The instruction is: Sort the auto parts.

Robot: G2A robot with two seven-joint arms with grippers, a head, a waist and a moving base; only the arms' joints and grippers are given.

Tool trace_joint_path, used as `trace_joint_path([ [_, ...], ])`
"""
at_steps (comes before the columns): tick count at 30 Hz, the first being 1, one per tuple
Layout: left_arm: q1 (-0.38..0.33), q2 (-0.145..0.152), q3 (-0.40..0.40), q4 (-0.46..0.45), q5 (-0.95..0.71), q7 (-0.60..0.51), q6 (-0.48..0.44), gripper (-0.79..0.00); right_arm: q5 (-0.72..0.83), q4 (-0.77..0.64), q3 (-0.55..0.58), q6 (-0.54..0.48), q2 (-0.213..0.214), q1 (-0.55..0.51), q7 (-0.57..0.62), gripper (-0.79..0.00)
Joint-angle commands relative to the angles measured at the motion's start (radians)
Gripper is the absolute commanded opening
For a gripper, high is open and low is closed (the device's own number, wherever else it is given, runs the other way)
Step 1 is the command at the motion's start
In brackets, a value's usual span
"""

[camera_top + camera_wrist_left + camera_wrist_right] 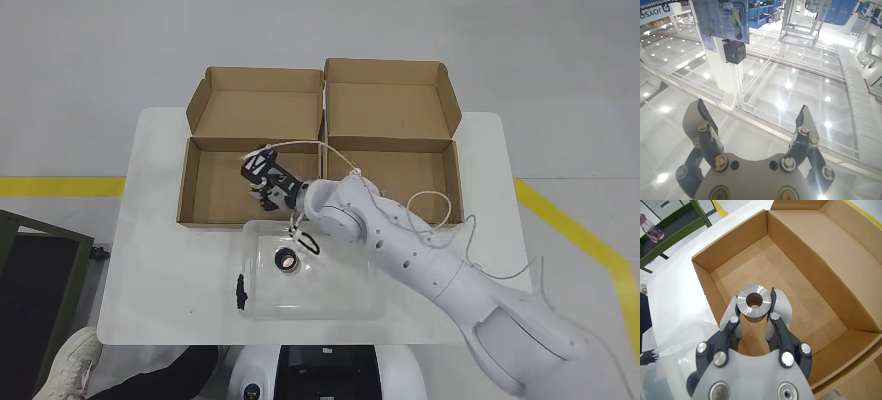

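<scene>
Steel ring [745,309] tight in right gripper [754,300]

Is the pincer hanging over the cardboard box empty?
No, the right pincer is shut on a metal ring with a hole through its middle, held above the floor of the cardboard box.

Looks like a warehouse-type industrial hall: yellow floor tape [60,186], blue storage racks [763,14], green metal shelving [677,224], and a high gridded ceiling [804,85] with spotlights [827,98].
</scene>
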Motion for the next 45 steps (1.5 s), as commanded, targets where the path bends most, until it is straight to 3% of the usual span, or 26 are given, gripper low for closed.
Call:
trace_joint_path([
  [1, 0.0, 0.0, 0.0, 0.0, 0.0, 0.0, 0.0, 0.0, -0.008, 0.031, -0.01, 0.006, -0.015, 0.009, 0.001, -0.785],
  [13, 0.0, 0.0, 0.0, 0.0, 0.0, 0.0, 0.0, 0.0, -0.056, 0.159, -0.053, 0.031, -0.092, 0.037, 0.01, -0.785],
  [18, 0.0, 0.0, 0.0, 0.0, 0.0, 0.0, 0.0, 0.0, -0.067, 0.193, -0.054, 0.025, -0.113, 0.034, 0.014, -0.594],
  [19, 0.0, 0.0, 0.0, 0.0, 0.0, 0.0, 0.0, 0.0, -0.069, 0.199, -0.054, 0.023, -0.117, 0.033, 0.013, -0.489],
  [20, 0.0, 0.0, 0.0, 0.0, 0.0, 0.0, 0.0, 0.0, -0.071, 0.204, -0.052, 0.022, -0.12, 0.033, 0.014, -0.471],
  [21, 0.0, 0.0, 0.0, 0.0, 0.0, 0.0, 0.0, 0.0, -0.074, 0.208, -0.052, 0.02, -0.123, 0.032, 0.014, -0.388],
  [23, 0.0, 0.0, 0.0, 0.0, 0.0, 0.0, 0.0, 0.0, -0.078, 0.216, -0.048, 0.017, -0.129, 0.03, 0.013, -0.095],
  [24, 0.0, 0.0, 0.0, 0.0, 0.0, 0.0, 0.0, 0.0, -0.08, 0.218, -0.045, 0.016, -0.131, 0.03, 0.013, 0.0],
  [34, 0.0, 0.0, 0.0, 0.0, 0.0, 0.0, 0.0, 0.0, -0.109, 0.123, 0.018, -0.012, -0.12, 0.004, 0.019, 0.0],
  [45, 0.0, 0.0, 0.0, 0.0, 0.0, 0.0, 0.0, 0.0, -0.203, -0.28, 0.148, -0.067, -0.036, -0.157, 0.191, 0.0],
])
